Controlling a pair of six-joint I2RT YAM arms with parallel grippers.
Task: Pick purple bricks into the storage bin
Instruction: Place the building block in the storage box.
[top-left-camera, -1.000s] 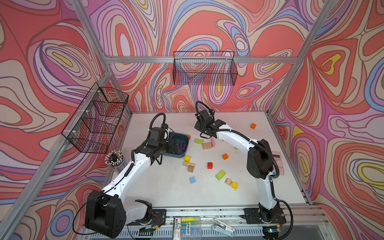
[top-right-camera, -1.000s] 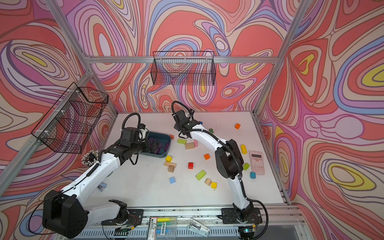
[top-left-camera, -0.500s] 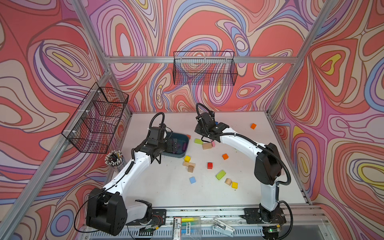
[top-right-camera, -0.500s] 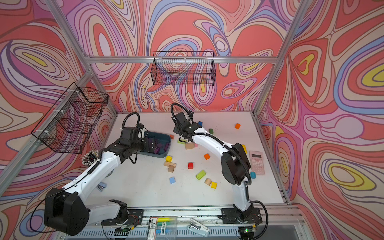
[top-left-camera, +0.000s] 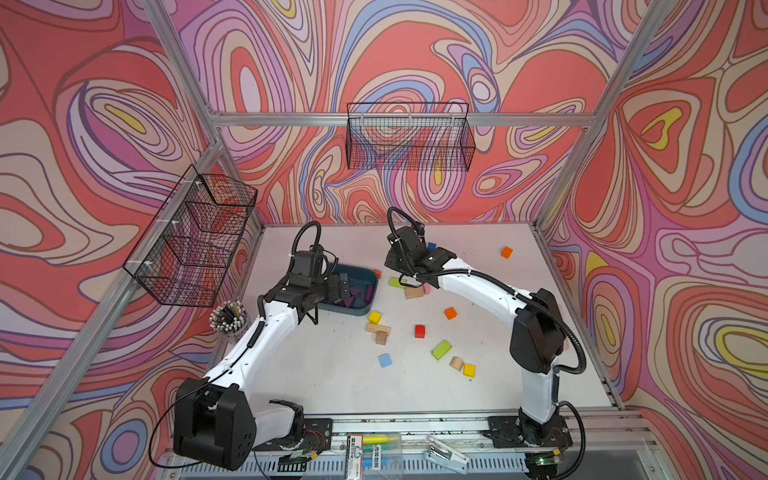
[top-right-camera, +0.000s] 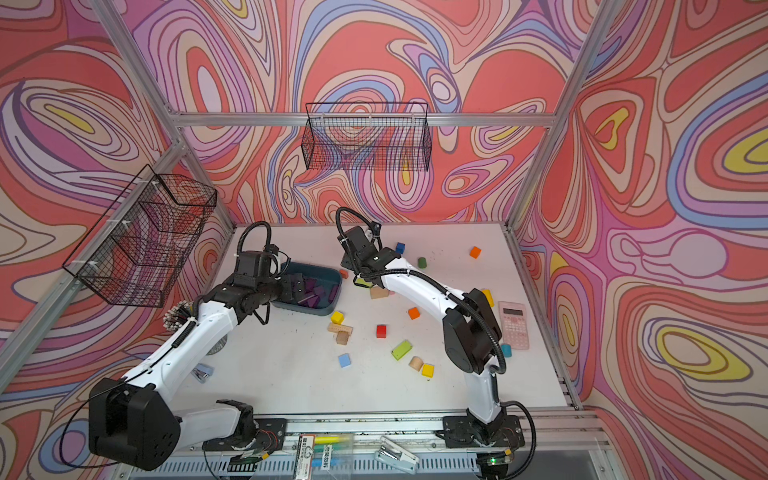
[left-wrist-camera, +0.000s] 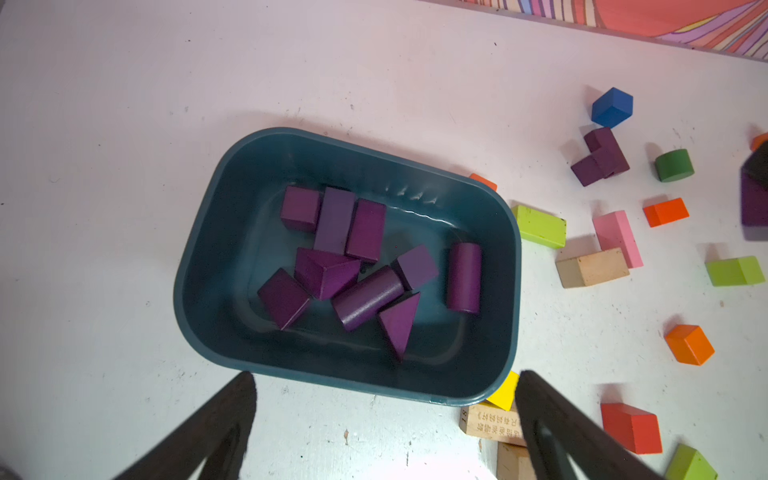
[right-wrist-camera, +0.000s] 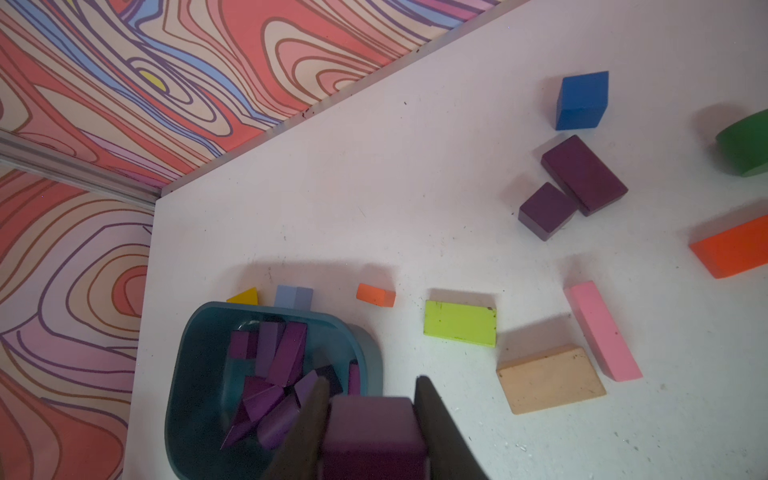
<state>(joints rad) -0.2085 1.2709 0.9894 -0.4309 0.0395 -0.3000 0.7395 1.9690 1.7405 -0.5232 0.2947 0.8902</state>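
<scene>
The teal storage bin (top-left-camera: 353, 309) (top-right-camera: 307, 309) (left-wrist-camera: 498, 332) (right-wrist-camera: 183, 353) stands at the table's back left. Several purple bricks (left-wrist-camera: 365, 291) lie inside it. My right gripper (right-wrist-camera: 372, 380) is shut on a purple brick (right-wrist-camera: 374, 428), held above the table just beside the bin's right rim. Two more purple bricks (right-wrist-camera: 582, 174) (right-wrist-camera: 546, 212) (left-wrist-camera: 602, 158) lie side by side on the table next to a blue cube (right-wrist-camera: 582, 99). My left gripper (left-wrist-camera: 385, 375) (top-left-camera: 334, 291) hangs open over the bin's near edge with nothing between its fingers.
A lime block (right-wrist-camera: 460, 323), a pink slab (right-wrist-camera: 602, 332) and a plain wooden block (right-wrist-camera: 550, 378) lie right of the bin. More coloured blocks dot the table's middle. Wire baskets (top-left-camera: 409, 137) (top-left-camera: 195, 241) hang on the walls. A pen cup (top-left-camera: 228, 316) and a calculator (top-right-camera: 514, 324) sit near the table's sides.
The right arm's elbow has swung outward to the right, and its wrist has edged slightly toward the bin with the brick. The left arm has barely moved.
</scene>
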